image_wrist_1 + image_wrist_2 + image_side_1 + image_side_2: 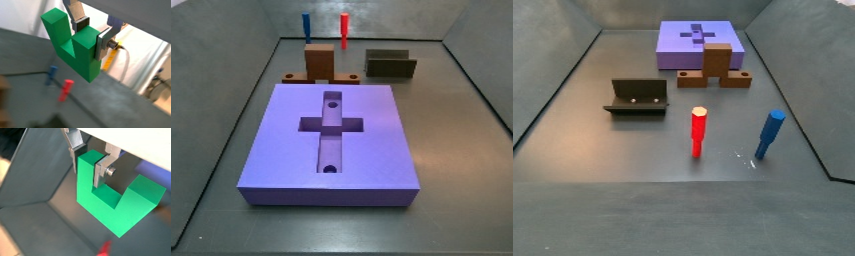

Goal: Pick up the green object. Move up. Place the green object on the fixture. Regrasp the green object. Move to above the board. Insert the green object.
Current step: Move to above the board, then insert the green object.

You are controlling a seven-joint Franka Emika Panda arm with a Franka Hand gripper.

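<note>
Hand (pixel 92 31) clamped on one arm of the green object (pixel 75 47), which I see lifted in both wrist views, out of both side views, fixture (pixel 639 97) bare on the floor, board (pixel 331 150) apart from it, red peg (pixel 699 132) nearby.

You've got a red peg (pixel 699 132) and a blue peg (pixel 768 135) standing upright side by side on the grey floor (pixel 633 150), apart from each other. A reddish-brown upright block (pixel 319 62) sits on its flat base, pegs well behind it in a side view.
</note>
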